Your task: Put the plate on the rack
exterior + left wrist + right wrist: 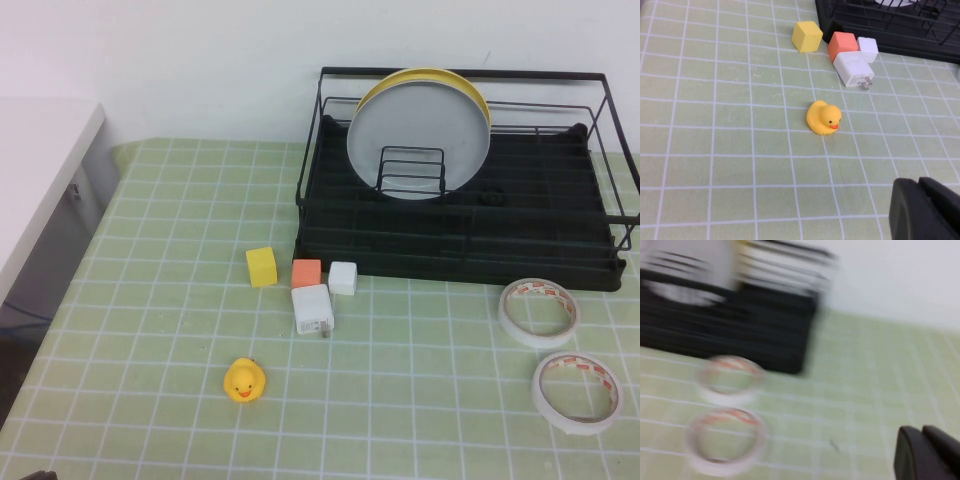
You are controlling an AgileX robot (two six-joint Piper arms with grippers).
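Hands: left (927, 210) over mat, right (930, 452) well in front of rack (730, 325).

plate (420, 135) upright in rack (460, 245) | duck (244, 380) front-left | tape rolls (540, 312) front-right

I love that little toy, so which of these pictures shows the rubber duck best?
The left wrist view: the rubber duck sits near the middle, its beak and eye plain, with the left gripper low at the picture's edge. The high view shows the duck small. The right wrist view misses it, showing the rack, tape rolls and right gripper.
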